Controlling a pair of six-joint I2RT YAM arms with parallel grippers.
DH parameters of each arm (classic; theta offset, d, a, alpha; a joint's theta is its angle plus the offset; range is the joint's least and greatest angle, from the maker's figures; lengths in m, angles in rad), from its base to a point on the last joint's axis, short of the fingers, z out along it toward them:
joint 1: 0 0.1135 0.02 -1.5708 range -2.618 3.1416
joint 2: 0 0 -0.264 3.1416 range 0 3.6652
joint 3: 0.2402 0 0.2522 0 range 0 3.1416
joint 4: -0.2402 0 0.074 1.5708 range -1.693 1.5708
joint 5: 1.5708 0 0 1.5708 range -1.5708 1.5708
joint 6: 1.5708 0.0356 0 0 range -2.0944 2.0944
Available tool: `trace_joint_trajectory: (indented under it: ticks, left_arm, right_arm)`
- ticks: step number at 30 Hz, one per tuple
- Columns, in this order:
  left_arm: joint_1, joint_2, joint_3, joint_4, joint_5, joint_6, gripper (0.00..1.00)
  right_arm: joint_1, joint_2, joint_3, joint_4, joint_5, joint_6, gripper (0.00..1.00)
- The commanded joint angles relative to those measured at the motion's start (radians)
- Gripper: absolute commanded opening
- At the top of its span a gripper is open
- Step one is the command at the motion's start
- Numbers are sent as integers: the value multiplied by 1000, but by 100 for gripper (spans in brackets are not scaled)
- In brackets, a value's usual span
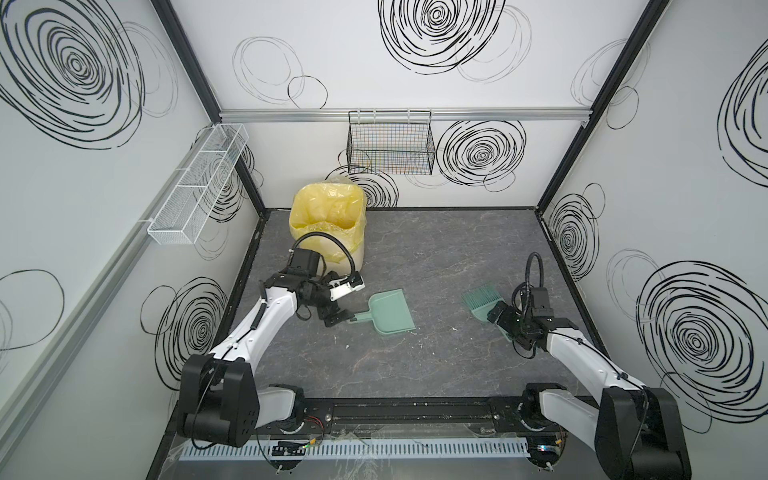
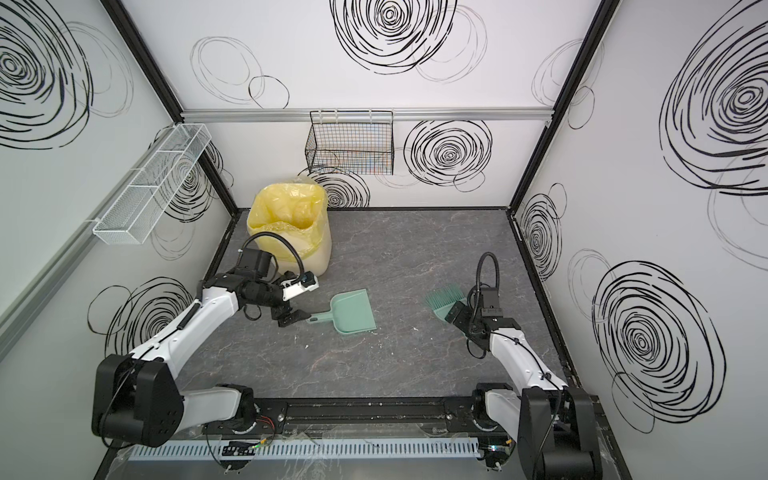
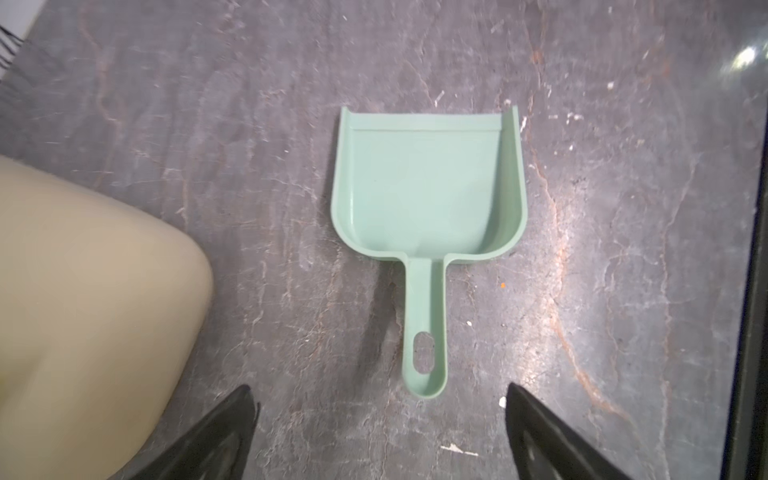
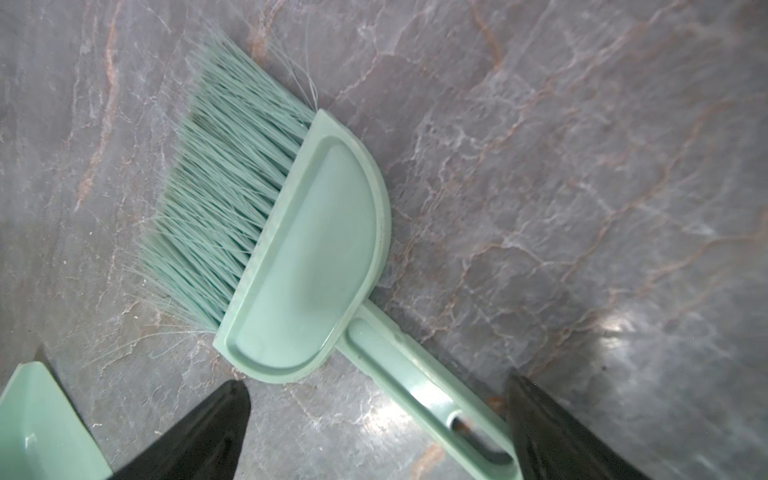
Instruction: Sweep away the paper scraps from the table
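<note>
Mint-green dustpan (image 3: 424, 187) and brush (image 4: 307, 266), grey veined table (image 1: 436, 257), yellow bin liner (image 1: 328, 208).

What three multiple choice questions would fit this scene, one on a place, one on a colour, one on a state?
1. Where on the table does the bin stand?
A near right corner
B far left corner
C centre

2. What colour is the dustpan?
A mint green
B red
C black

3. How is the left gripper?
A shut on the dustpan
B shut on the bin
C open

Answers:
1. B: both top views show it in the far left corner.
2. A: every view of it shows pale green plastic.
3. C: the left wrist view shows the jaws wide apart, not touching the dustpan.
</note>
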Motion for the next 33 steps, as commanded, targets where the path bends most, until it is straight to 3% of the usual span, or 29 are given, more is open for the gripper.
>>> trace_joint_trajectory:
  ticks: [1, 4, 7, 9, 13, 17, 20, 25, 27, 33]
  left_arm:
    - [119, -40, 24, -50, 217, -2, 96]
    - [247, -78, -41, 131, 339, -167, 96]
    - [335, -133, -171, 508, 366, -510, 97]
    - [357, -174, -287, 836, 308, -783, 97]
    - [335, -235, -519, 1368, 31, -1091, 96]
    - [226, -189, -686, 1717, -209, -1086, 96]
    - [189, -88, -717, 1812, -240, -1094, 96]
    - [185, 92, -752, 2008, -331, -1135, 96]
    - [191, 150, -775, 2128, -311, -1151, 96]
    - [93, 218, -798, 2204, -432, -1060, 96]
  right_arm:
    - [38, -12, 36, -55, 37, 44, 100]
    - [42, -26, 55, -8, 5, 61, 100]
    - [49, -13, 106, -3, 8, 76, 100]
    - [56, -2, 159, -15, 31, 69, 100]
    - [59, -2, 264, -30, 99, 29, 100]
    - [59, -4, 358, 8, 191, -51, 100]
    - [51, -14, 356, 141, 261, -125, 100]
    - [32, -27, 191, 516, 377, -253, 100]
    - [29, -30, 93, 686, 419, -335, 100]
    - [15, 40, -147, 1090, 533, -466, 100]
